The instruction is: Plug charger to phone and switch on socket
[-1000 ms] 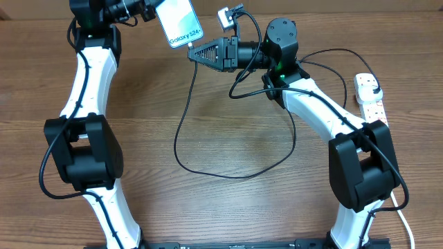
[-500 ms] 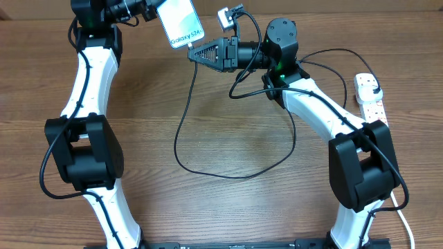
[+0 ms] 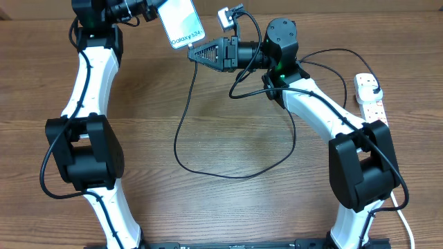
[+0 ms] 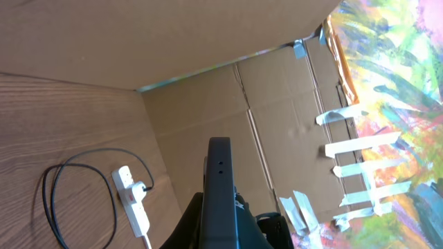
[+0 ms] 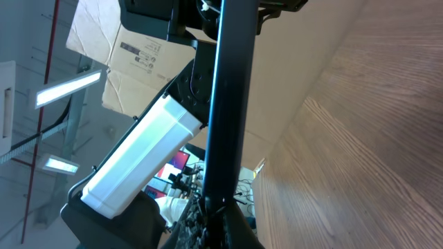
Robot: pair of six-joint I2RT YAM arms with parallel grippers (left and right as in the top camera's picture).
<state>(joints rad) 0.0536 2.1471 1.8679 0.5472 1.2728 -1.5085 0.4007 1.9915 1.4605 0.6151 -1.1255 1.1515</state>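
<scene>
The left claw (image 3: pixel 155 11) pinches the phone (image 3: pixel 181 21), the right claw (image 3: pixel 195 52) pinches the charger (image 3: pixel 181 116) by its tip, so line it up straight and push gently.

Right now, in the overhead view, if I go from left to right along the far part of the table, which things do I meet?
left pincer → phone → right pincer → socket
</scene>
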